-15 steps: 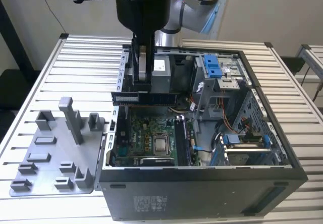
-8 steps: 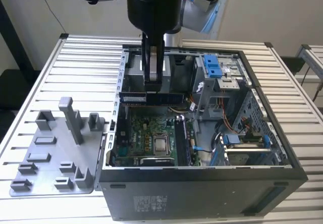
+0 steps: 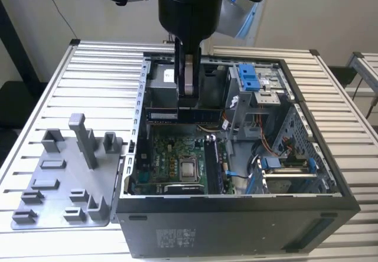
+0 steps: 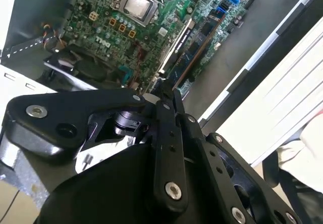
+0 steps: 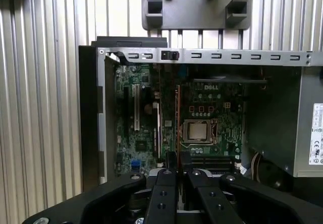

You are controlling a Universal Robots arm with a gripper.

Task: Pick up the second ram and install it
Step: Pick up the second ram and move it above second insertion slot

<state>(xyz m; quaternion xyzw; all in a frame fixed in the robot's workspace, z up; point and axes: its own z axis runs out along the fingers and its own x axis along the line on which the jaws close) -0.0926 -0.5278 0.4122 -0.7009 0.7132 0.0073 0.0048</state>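
The step in hand was judged to be the carry to the slot. The fingers [image 3: 189, 82] pinched the second ram [image 3: 207, 116] near its middle and held it level inside the open PC case [image 3: 236, 226], above the motherboard [image 3: 168, 156] and apparently clear of it. Seating would call for aligning the stick's long edge with a free memory slot beside the processor socket [image 3: 189, 169], then a straight, even press. Count: one stick in the fingers, one case, one socket, one grey holder [image 3: 59, 191] on the worktop [image 3: 100, 67]. A seated first stick could not be confirmed.
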